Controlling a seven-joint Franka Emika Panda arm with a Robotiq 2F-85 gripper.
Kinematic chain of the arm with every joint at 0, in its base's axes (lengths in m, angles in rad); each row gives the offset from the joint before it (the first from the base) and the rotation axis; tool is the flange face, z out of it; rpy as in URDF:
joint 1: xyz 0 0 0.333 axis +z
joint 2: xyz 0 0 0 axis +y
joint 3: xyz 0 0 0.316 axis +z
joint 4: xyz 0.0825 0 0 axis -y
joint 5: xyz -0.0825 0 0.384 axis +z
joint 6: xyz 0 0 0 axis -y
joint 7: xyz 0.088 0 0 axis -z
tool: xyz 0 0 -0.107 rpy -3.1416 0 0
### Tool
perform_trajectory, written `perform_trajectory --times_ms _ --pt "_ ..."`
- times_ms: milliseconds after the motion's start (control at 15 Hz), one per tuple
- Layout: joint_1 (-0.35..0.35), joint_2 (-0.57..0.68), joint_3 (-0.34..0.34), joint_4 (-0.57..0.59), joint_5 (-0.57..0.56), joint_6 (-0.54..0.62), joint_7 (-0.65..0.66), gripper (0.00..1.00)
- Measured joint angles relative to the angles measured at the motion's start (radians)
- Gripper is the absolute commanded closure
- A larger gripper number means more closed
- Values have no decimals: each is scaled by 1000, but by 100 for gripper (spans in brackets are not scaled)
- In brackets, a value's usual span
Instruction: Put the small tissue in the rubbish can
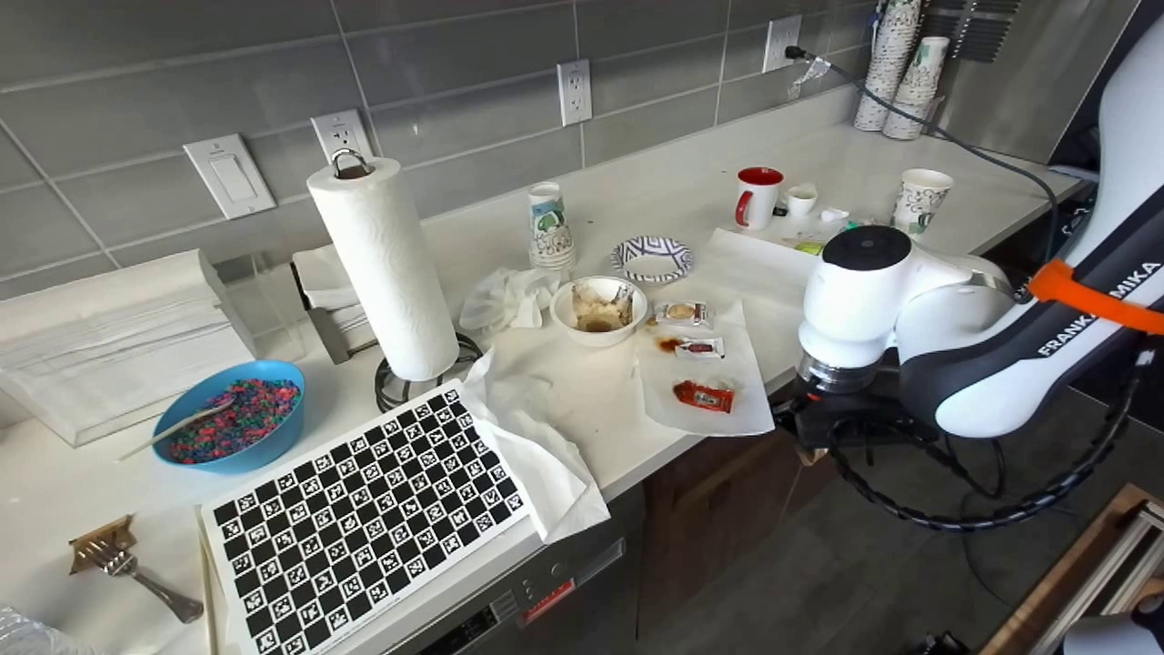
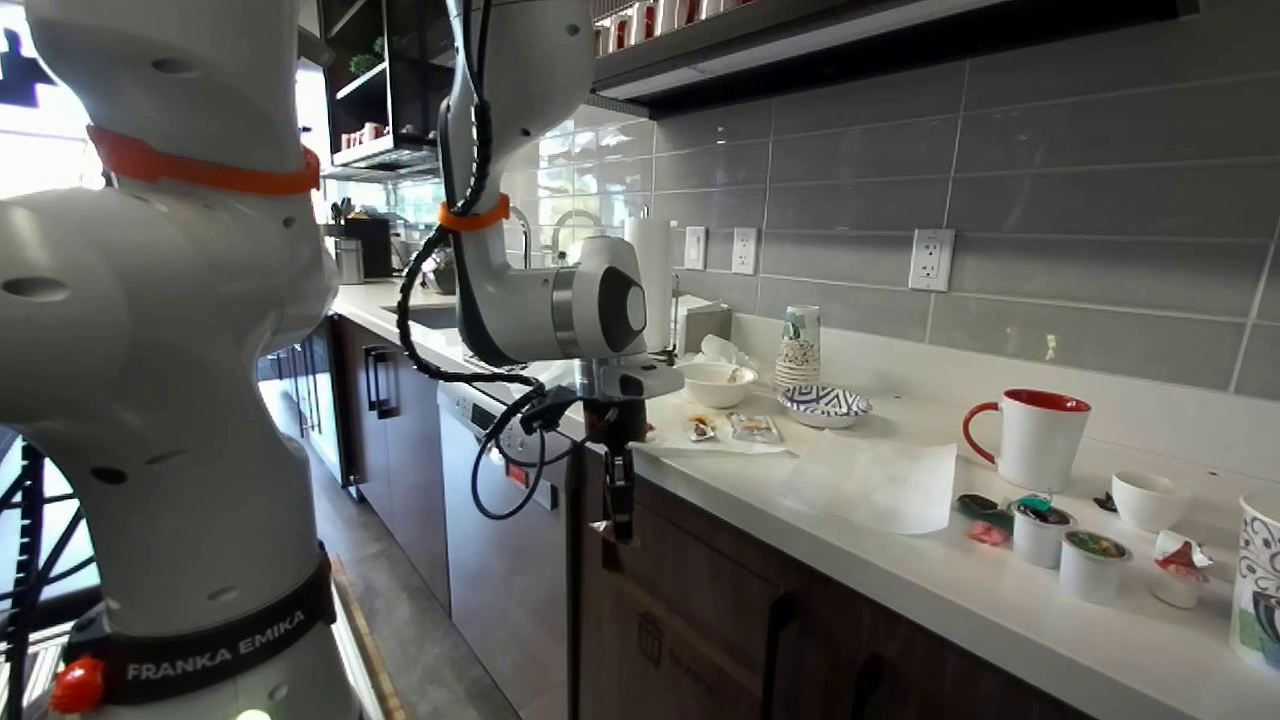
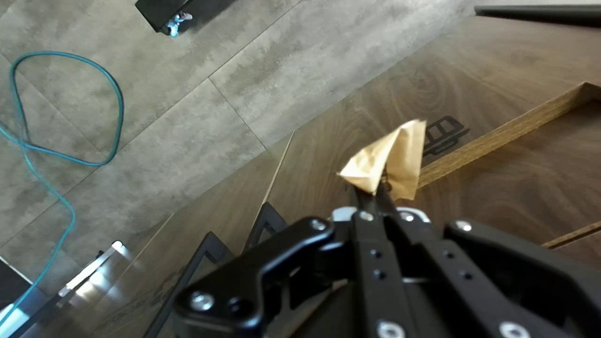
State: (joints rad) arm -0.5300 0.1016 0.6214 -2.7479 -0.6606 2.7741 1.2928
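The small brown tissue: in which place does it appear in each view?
In an exterior view: seemingly the tissue, tiny, right of and below centre.
In an exterior view: tissue, small, below centre.
Wrist view: tissue, right of centre, in the end effector.
Shared landmark: brown cabinet front.

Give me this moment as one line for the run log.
pincer: shut on small brown tissue | place: in front of wooden cabinet | rubbish can: not clearly visible | drop: not yet done

In an exterior view the camera looks down on the counter (image 1: 600, 409), facing the wall (image 1: 464, 77) behind it. In an exterior view it stands lower, close off the counter's front, facing lengthwise toward shelves (image 2: 385, 155) — both share the counter's bowl (image 1: 597, 338) and mug (image 1: 760, 196). The wrist view looks down at floor (image 3: 188, 155) before the counter.
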Motion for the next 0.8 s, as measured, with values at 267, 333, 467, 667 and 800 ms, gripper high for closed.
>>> perform_trajectory --times_ms 267,333,467,667,800 --pt "1 25 -57 -1 -202 122 75 100" --pt "2 31 -70 -1 -247 149 91 100" --pt "6 44 -92 0 -321 187 115 100" --pt "15 69 -122 3 -419 232 152 100" --pt "26 93 -143 12 -484 250 183 100"
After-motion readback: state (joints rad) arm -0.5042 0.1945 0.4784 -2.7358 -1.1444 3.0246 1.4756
